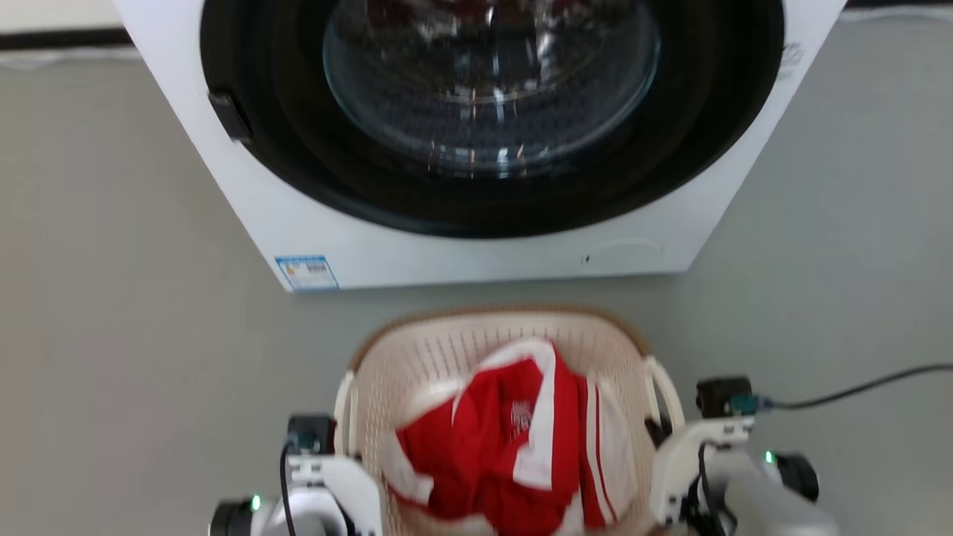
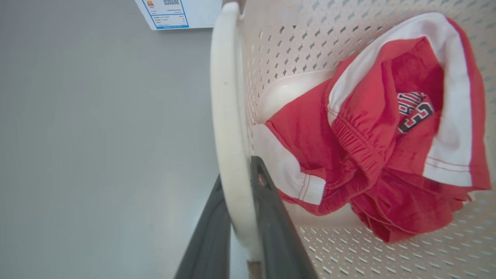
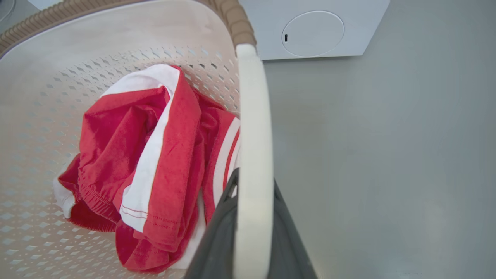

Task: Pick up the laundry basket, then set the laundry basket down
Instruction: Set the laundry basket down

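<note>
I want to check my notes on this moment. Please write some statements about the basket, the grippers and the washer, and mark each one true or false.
1. The left gripper is shut on a handle of the basket. True.
2. The right gripper hangs open beside the basket. False: it is shut on the other handle.
3. The basket is empty. False: red and white clothes lie in it.
4. The washer stands beyond the basket. True.
</note>
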{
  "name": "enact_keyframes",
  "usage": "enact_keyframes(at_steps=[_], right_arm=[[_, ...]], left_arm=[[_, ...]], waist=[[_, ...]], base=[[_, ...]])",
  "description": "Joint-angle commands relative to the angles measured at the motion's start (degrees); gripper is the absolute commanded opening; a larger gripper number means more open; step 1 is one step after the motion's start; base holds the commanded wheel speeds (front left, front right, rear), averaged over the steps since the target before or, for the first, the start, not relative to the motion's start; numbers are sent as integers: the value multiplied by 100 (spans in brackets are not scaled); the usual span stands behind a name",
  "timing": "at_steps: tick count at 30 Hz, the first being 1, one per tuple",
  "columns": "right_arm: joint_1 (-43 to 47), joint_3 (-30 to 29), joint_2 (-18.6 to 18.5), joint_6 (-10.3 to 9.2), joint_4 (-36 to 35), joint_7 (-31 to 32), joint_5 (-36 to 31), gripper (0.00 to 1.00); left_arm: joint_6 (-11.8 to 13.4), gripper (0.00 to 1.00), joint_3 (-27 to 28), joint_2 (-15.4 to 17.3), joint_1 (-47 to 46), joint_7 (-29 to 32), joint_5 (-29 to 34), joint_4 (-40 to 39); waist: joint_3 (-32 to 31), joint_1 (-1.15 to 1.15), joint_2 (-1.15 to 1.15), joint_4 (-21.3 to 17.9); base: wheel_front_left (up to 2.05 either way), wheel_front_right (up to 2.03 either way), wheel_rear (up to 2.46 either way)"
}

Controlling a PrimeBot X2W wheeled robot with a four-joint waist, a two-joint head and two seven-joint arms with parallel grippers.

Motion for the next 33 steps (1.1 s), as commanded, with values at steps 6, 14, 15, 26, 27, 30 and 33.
enact_keyframes(at_steps=[6, 14, 15, 26, 27, 30, 33], right_arm=[[-747, -267, -14, 44, -60, -260, -235, 0], [-1261, -986, -14, 44, -59, -320, -943, 0], [-1316, -1099, -14, 44, -59, -328, -1062, 0], [-1845, -2322, -14, 44, -59, -410, -2411, 0], [-1902, -2418, -14, 44, -59, -422, -2538, 0], [-2057, -2710, -14, 44, -59, -443, -2880, 0], [-2192, -2951, -14, 44, -59, -456, -3162, 0]], left_arm=[[161, 0, 172, 291, -913, -168, -41, -30], [185, 0, 187, 273, -1592, -263, -10, -62], [191, 0, 186, 269, -1665, -274, -3, -62], [226, 0, 234, 239, -2289, -349, 17, -85], [226, 0, 252, 239, -2349, -353, 14, -98], [232, 0, 300, 239, -2515, -360, 21, -142], [258, 0, 337, 242, -2644, -362, 72, -235]], waist=[[1119, 0, 0, 97], [1990, 0, 0, 211], [2094, 0, 0, 221], [3031, 0, 0, 361], [3104, 0, 0, 383], [3291, 0, 0, 452], [3447, 0, 0, 512]], base=[[0, 0, 0], [0, 0, 0], [0, 0, 0], [0, 0, 0], [0, 0, 0], [0, 0, 0], [0, 0, 0]])
